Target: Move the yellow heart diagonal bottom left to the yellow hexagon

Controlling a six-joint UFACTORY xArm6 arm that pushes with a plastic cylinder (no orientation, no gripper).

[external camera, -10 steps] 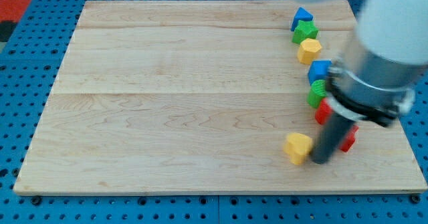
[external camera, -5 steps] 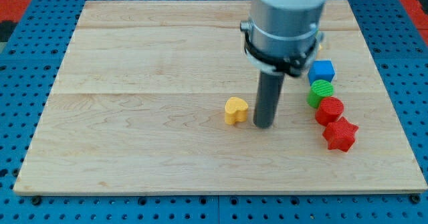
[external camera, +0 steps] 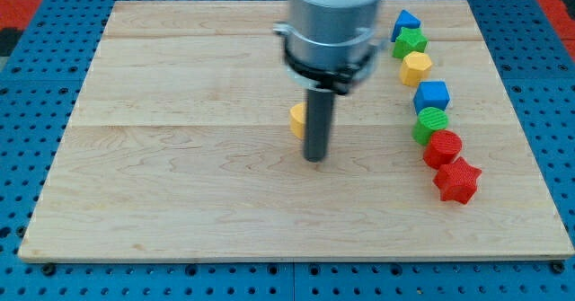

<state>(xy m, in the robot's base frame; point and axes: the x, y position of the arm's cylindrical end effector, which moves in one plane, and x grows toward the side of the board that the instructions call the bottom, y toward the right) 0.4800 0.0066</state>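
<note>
The yellow heart [external camera: 297, 119] lies near the board's middle, mostly hidden behind my rod; only its left part shows. My tip [external camera: 314, 159] rests on the board just below and to the right of the heart. The yellow hexagon [external camera: 416, 68] sits in the column of blocks at the view's right, up and to the right of the heart, well apart from it.
The right-hand column runs from top to bottom: a blue triangular block [external camera: 405, 22], a green block [external camera: 411, 41], the hexagon, a blue cube [external camera: 432, 95], a green round block [external camera: 430, 123], a red round block [external camera: 443, 146], a red star [external camera: 457, 180]. The wooden board [external camera: 180, 157] lies on a blue pegboard.
The yellow heart has moved up and to the left from near the board's lower right to its middle. My rod moved left with it and now covers most of the heart.
</note>
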